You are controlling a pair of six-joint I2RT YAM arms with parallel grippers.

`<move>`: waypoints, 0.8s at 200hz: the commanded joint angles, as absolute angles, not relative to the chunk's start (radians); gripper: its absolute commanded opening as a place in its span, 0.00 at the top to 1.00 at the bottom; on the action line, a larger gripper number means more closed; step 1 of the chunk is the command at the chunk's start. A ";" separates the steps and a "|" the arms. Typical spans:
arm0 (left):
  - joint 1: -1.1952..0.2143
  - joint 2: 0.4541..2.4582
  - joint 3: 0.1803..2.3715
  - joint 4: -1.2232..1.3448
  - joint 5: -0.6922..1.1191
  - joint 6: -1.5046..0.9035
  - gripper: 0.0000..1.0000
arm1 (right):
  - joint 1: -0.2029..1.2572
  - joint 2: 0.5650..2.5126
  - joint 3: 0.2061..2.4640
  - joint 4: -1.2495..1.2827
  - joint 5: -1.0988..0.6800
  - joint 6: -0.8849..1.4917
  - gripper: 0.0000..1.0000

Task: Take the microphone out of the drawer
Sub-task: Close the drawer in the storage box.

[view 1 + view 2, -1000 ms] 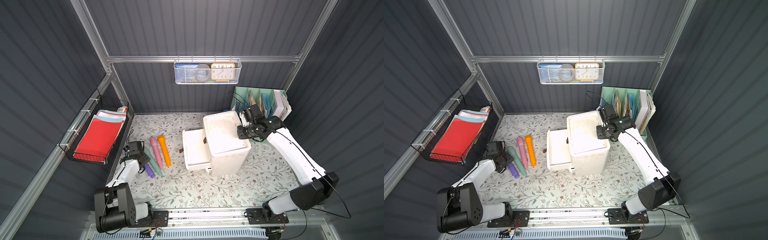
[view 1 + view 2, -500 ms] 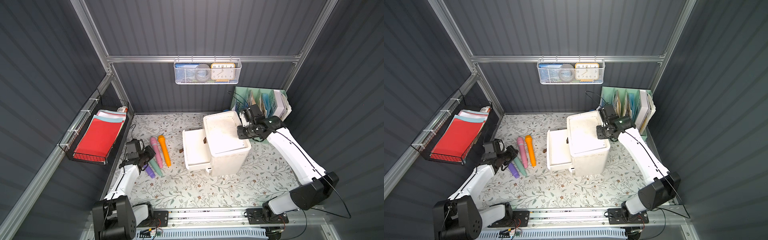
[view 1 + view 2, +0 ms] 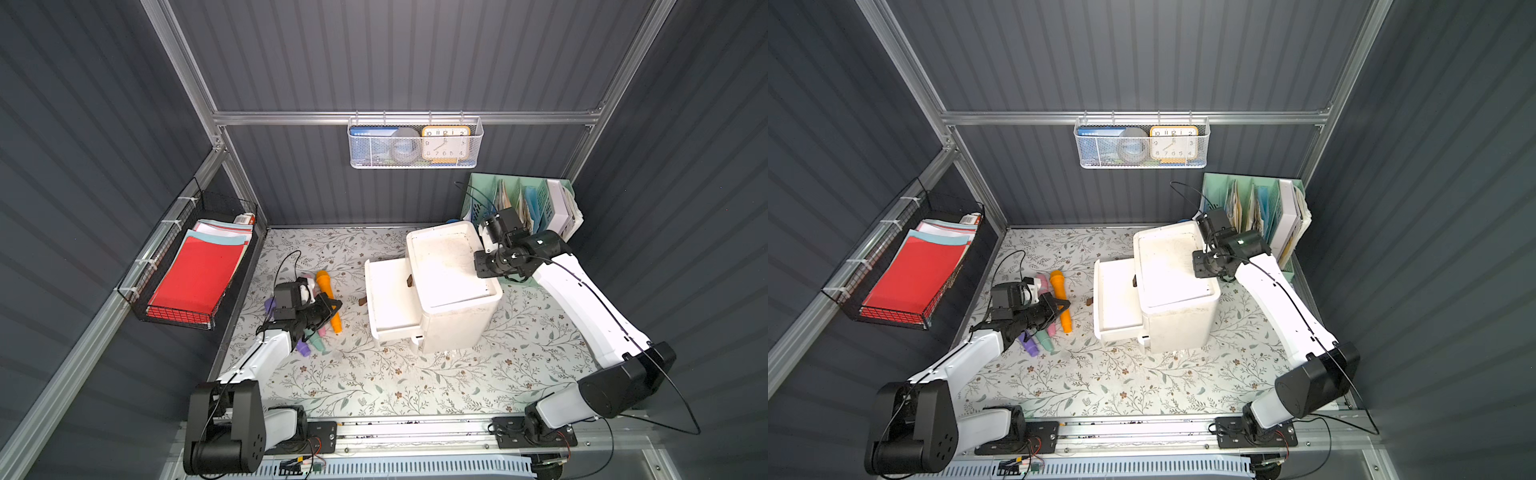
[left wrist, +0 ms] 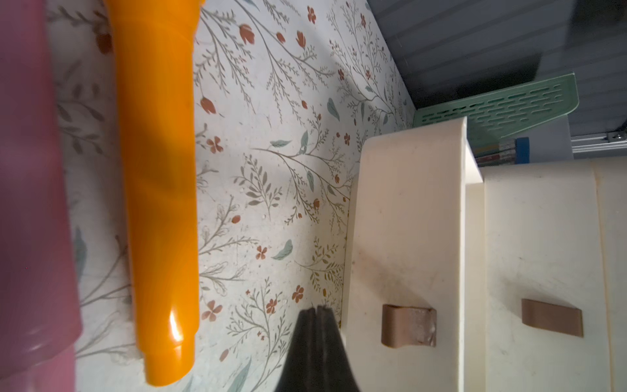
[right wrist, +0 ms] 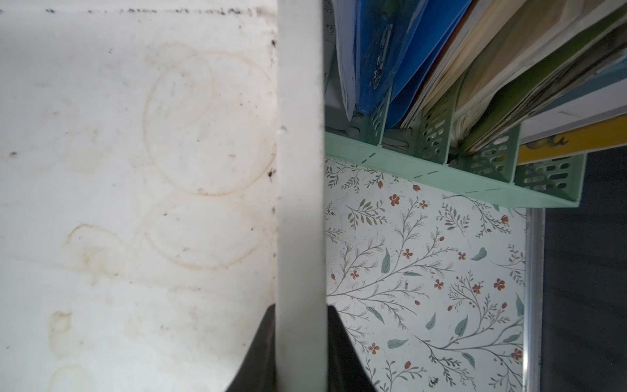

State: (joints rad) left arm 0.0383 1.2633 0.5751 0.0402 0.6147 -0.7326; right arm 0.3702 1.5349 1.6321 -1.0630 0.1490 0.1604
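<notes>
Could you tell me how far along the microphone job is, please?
Not done yet, it seems: the drawer stands pulled out and looks empty in both top views, and the orange microphone lies out on the mat. In hand: the right gripper clamps the top rim of the drawer unit; the left gripper is shut and empty beside the orange microphone. Left: probably picking up a microphone and putting it in the drawer.

The drawer unit [image 3: 449, 270] stands on the surface [image 3: 415, 382], its drawer [image 3: 386, 291] pulled out leftward. Left of it lie microphones [image 3: 323, 280] in a row; behind the unit stands a file rack [image 3: 540, 199].
</notes>
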 commanded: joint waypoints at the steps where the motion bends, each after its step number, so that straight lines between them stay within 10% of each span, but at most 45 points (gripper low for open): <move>1: 0.012 1.289 0.565 0.128 0.701 -0.782 1.00 | 0.373 1.668 1.557 -1.160 0.114 0.161 1.00; 160: -0.201 1.403 0.661 0.229 0.725 -0.866 1.00 | 0.383 1.693 1.588 -1.178 0.107 0.170 1.00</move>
